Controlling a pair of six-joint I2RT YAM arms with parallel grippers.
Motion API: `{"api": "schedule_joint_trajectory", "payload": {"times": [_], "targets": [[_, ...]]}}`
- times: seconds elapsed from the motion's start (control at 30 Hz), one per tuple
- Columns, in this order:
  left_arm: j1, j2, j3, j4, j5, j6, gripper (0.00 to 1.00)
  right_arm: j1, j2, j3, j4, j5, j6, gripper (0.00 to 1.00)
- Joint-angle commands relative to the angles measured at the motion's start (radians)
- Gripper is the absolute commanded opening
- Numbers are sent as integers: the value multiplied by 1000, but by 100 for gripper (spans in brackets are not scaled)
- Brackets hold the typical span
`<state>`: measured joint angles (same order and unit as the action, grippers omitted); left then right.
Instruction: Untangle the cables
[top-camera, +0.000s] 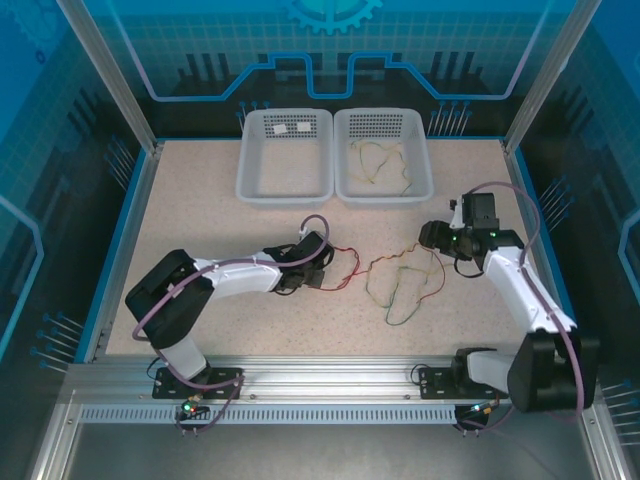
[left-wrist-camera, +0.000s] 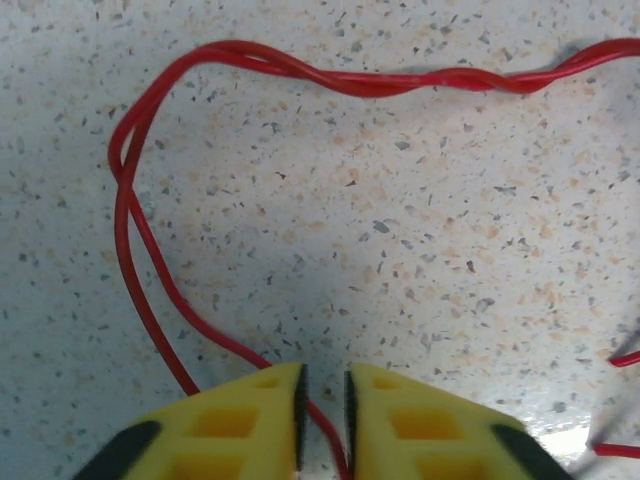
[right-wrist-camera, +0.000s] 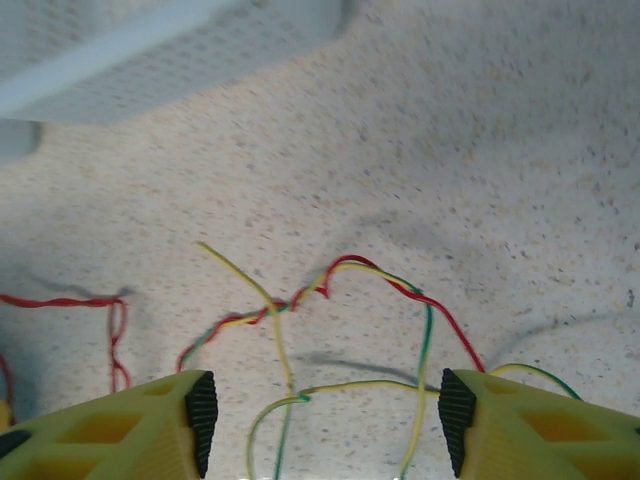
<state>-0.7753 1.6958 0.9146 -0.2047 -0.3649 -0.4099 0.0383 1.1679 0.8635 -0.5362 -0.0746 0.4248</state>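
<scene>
Left wrist view: your left gripper (left-wrist-camera: 323, 390) is closing on the red cable (left-wrist-camera: 380, 82), which loops away over the speckled table (left-wrist-camera: 400, 250). Your right gripper (right-wrist-camera: 325, 410) stands wide open over the red, yellow and green tangle (right-wrist-camera: 340, 275) (mid-table). Beyond sit two white baskets, the left basket (top-camera: 285, 190) and the right basket (top-camera: 385, 195), the latter holding more wires (top-camera: 380, 160).
</scene>
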Motion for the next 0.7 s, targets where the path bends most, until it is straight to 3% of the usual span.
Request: {"api": "schedule_joint_trajectory", "payload": {"times": [0.0, 0.23, 0.37, 0.47, 0.67], "targets": [[4, 11, 12, 7, -46, 10, 1, 63, -105, 2, 23, 92, -19, 66], [8, -104, 3, -5, -85, 10, 0, 209, -222, -69, 188, 74, -58, 86], [10, -239, -21, 38, -103, 19, 0, 237, -96, -66, 242, -65, -24, 83], [11, -355, -71, 143, -77, 45, 0, 292, -42, -73, 293, -62, -18, 77], [17, -478, -95, 225, 7, 75, 0, 340, 9, -80, 415, -183, -30, 77]]}}
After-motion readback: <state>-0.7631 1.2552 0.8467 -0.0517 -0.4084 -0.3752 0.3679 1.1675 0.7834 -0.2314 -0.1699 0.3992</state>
